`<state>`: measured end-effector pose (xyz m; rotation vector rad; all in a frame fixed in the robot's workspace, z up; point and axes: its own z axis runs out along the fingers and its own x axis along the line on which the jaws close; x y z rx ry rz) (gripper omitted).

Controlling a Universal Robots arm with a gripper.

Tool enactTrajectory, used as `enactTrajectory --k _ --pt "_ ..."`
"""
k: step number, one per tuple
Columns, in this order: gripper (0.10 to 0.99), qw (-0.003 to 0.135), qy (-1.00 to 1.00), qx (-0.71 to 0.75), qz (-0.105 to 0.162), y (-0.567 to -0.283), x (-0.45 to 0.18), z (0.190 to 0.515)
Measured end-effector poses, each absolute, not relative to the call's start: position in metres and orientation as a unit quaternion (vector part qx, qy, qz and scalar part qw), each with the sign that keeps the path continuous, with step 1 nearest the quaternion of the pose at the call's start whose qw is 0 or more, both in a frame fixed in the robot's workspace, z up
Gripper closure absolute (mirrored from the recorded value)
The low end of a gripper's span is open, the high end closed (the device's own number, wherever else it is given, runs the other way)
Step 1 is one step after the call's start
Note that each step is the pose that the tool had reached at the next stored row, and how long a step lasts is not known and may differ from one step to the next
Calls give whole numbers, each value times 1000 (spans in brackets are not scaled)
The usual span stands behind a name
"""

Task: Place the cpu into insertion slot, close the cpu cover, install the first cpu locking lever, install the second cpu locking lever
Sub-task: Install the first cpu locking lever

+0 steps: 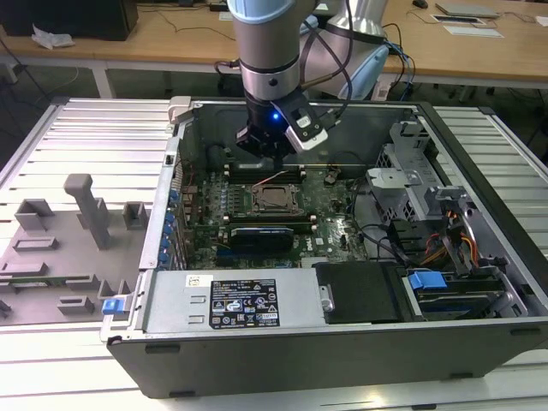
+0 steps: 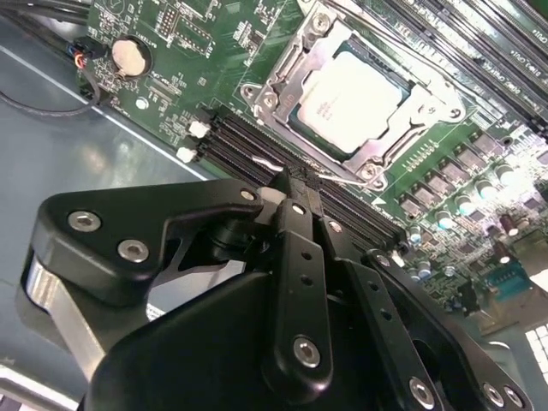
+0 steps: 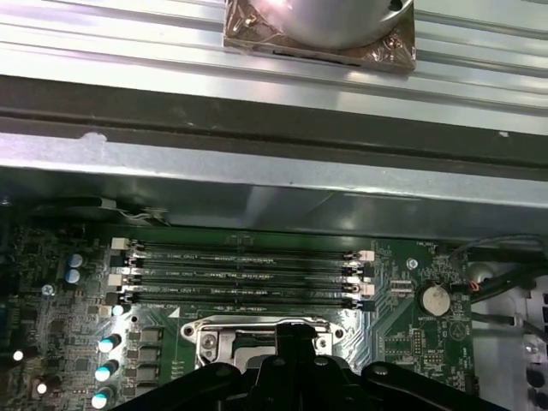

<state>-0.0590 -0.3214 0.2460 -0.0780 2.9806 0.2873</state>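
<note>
In the exterior view, the claw hangs inside the open computer case, over the memory slots behind the cpu socket. In the second wrist view, the claw is pinched narrow above the memory slots. Just beyond, the cpu lies in its socket, framed by the lowered cpu cover. In the first wrist view, the memory slots lie between the claw and the case wall.

Silver-grey cylindrical arm, pale blue joint cap, blue wrist light, black cables; matte black gripper linkages with silver screw heads

Pale silvery-beige cpu, green motherboard — black gripper.
</note>
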Motion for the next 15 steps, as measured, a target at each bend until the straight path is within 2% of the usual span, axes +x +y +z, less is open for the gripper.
enactTrajectory --k 15 --pt "980 73 992 -26 96 -321 -46 237"
